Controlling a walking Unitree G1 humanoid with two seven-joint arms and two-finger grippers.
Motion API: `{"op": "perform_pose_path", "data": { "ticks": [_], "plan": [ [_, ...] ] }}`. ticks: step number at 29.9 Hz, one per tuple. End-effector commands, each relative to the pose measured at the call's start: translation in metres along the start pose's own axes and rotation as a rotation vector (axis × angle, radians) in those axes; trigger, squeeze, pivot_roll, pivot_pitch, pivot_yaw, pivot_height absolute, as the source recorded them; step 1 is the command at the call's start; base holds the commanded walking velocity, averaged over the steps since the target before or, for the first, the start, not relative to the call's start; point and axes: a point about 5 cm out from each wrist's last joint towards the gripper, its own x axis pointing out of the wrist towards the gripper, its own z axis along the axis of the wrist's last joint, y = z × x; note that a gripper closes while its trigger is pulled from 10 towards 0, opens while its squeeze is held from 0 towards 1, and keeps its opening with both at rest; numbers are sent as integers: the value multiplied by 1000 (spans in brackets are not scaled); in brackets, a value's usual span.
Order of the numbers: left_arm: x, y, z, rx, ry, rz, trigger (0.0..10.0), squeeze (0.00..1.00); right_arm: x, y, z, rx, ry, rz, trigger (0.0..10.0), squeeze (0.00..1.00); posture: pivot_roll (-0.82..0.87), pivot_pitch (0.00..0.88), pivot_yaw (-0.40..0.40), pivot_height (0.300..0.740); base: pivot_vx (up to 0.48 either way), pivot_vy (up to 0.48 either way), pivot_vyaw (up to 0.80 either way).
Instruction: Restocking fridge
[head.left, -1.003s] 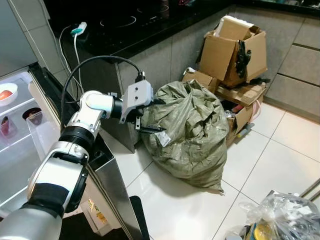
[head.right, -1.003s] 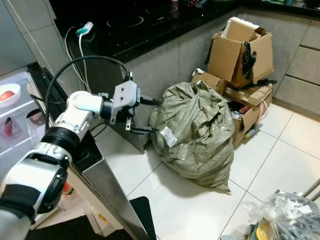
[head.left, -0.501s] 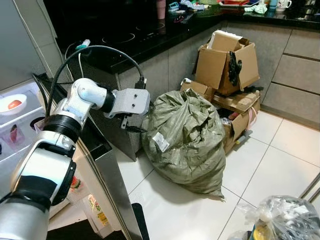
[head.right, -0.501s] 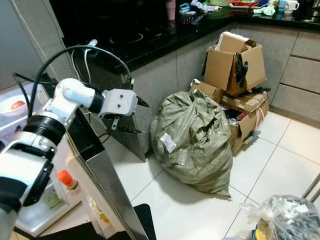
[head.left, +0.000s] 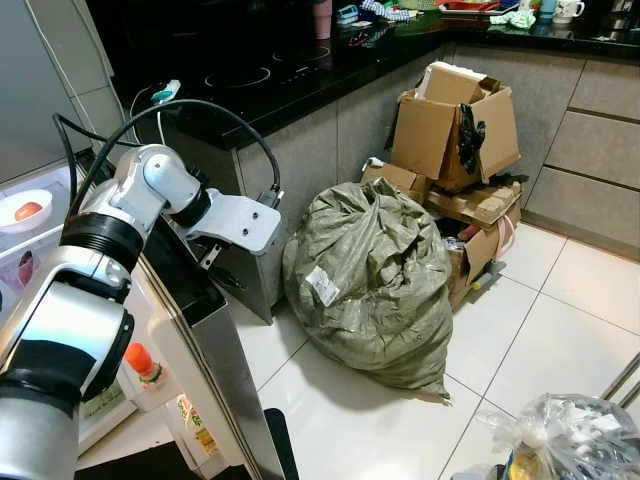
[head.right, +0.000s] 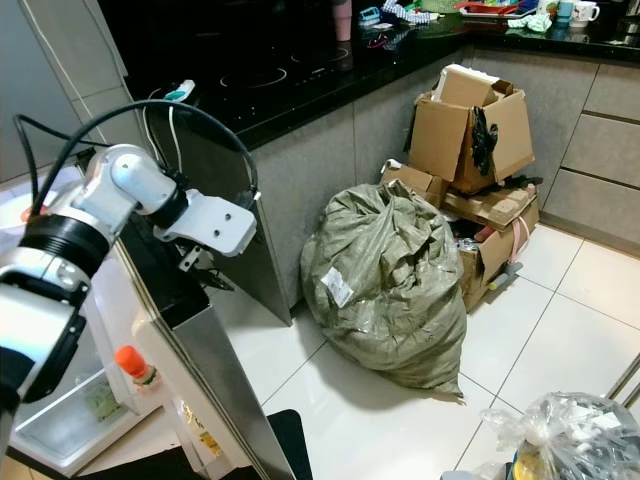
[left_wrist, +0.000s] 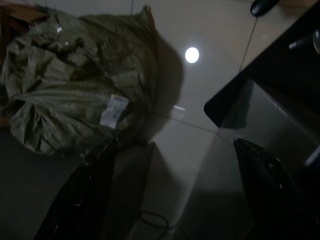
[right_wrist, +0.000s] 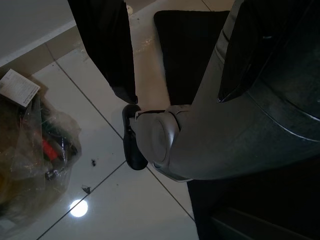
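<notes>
standing open at the robot's left, the fridge door (head.left: 215, 340) presents a brushed steel outer face and white inner shelves; an orange-capped bottle (head.left: 143, 363) sits in a lower door shelf. inside the fridge, a white bowl (head.left: 24, 210) holds a red item.

the left gripper (left_wrist: 175, 195) hangs just over the top edge of the door, between the door and the grey cabinet front. its two black fingers (left_wrist: 82, 197) are spread wide apart with nothing between them.

beyond the door, a crumpled olive-green woven sack (head.left: 375, 275) with a white label rests on glossy white floor tiles (head.left: 540, 330). behind it, torn brown cardboard boxes (head.left: 455, 120) are stacked against the cabinet. a clear plastic bag (head.left: 570, 440) lies on the floor near the robot's right.

the left wrist view adds the sack, a ceiling-light glint on the tile, and the dark top edge of the door. the right wrist view shows the right gripper's fingers (right_wrist: 112, 50) parted and empty above the floor, a black mat (right_wrist: 185, 55), and the robot's silver leg.

compared with one second ago, the left arm has swung back from the sack toward the door, and the camera has shifted.
</notes>
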Motion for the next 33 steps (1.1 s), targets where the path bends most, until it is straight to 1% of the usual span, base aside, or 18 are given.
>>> {"op": "perform_pose_path", "data": {
  "ticks": [1,3,6,8,12,15,16,23,27,33],
  "plan": [
    [-10,-9,-12,-31,66,-30,10000,0,1,4,-4,-5,18,20,10000,0,-175,0,69,740,0,0,625],
    [-8,-15,-18,-40,95,-49,10000,0,2,7,-2,-21,14,48,10000,0,-173,0,67,740,0,0,713],
    [-7,-16,-19,-43,95,-53,10000,0,2,7,-1,-23,13,55,10000,0,-171,0,64,740,0,0,800],
    [-6,-19,-22,-52,100,-61,10000,0,2,7,0,-24,13,57,10000,0,-170,0,63,740,0,0,800],
    [-5,-20,-23,-52,107,-63,10000,0,2,7,0,-25,14,56,10000,0,-167,0,63,740,0,0,800],
    [-1,-24,-26,-50,124,-73,10000,0,2,7,0,-26,16,59,10000,0,-166,0,63,740,0,0,800],
    [4,-28,-28,-52,122,-92,10000,0,2,8,0,-26,16,63,10000,0,-166,0,62,740,0,0,800],
    [11,-35,-31,-55,121,-123,10000,0,2,8,0,-27,17,69,10000,0,-161,0,60,740,0,0,800],
    [20,-43,-33,-52,121,-162,10000,0,2,9,1,-31,17,73,10000,0,-159,0,58,740,0,0,800],
    [22,-43,-33,-49,115,-164,10000,0,3,9,2,-35,15,78,10000,0,-160,0,58,740,0,0,800]
  ]
}}
